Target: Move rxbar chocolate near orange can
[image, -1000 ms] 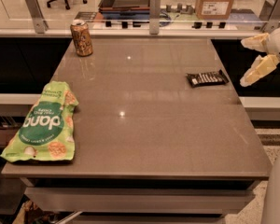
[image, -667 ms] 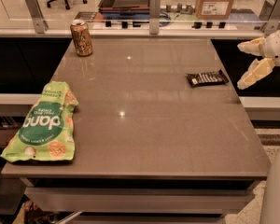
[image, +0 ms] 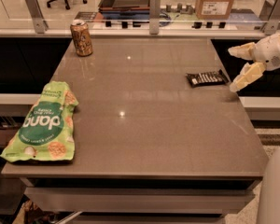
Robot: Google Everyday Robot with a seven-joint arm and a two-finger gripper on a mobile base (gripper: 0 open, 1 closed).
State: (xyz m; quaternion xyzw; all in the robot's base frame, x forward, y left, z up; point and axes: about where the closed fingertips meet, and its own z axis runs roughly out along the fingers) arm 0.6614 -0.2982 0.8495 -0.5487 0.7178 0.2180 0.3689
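The rxbar chocolate (image: pixel 206 78) is a flat black wrapper bar with white lettering, lying near the table's right edge. The orange can (image: pixel 81 38) stands upright at the far left corner of the table, far from the bar. My gripper (image: pixel 233 69) hangs at the right edge of the table, just right of the bar and a little above the surface. Its two cream fingers (image: pixel 246 76) are spread apart and hold nothing.
A large green snack bag (image: pixel 45 122) lies at the table's front left edge. The grey table (image: pixel 144 125) is ringed at the back by a glass barrier with metal posts (image: pixel 154 6). A cardboard box (image: pixel 216 0) sits beyond it.
My gripper has moved left, closer to the bar at the table's right edge. The bar, the can and the bag have not moved.
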